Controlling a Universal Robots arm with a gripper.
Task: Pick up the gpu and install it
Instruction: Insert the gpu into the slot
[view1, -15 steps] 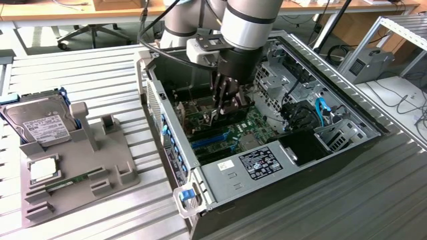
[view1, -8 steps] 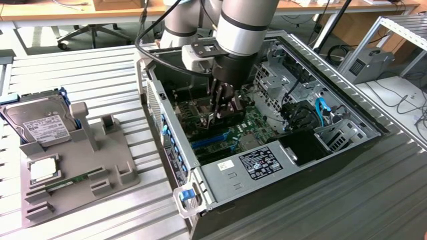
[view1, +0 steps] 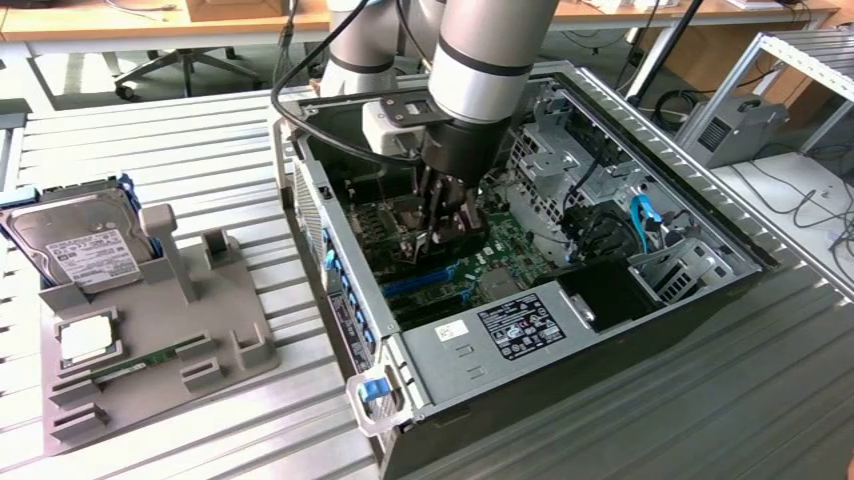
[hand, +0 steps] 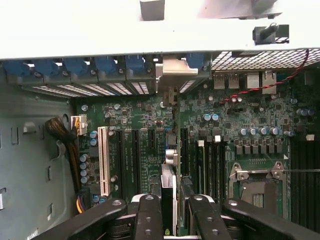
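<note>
The gpu (hand: 168, 175) is a slim black card seen edge-on, standing upright between my two black fingers (hand: 149, 212). Its silver bracket (hand: 172, 67) lies against the case's rear slot openings. My gripper (hand: 172, 200) is shut on the gpu over the green motherboard (hand: 145, 125), in line with a black expansion slot. In the exterior view my gripper (view1: 445, 230) reaches down into the open computer case (view1: 334, 250), just above the board. Whether the card's edge is seated in the slot I cannot tell.
A grey fixture tray (view1: 227, 330) on the exterior view's left holds a silver hard drive (view1: 80, 250), a green memory stick (view1: 134, 362) and a square chip (view1: 87, 340). Inside the case are a white slot (hand: 104, 160), the processor socket (hand: 255, 185) and blue latches (hand: 80, 67).
</note>
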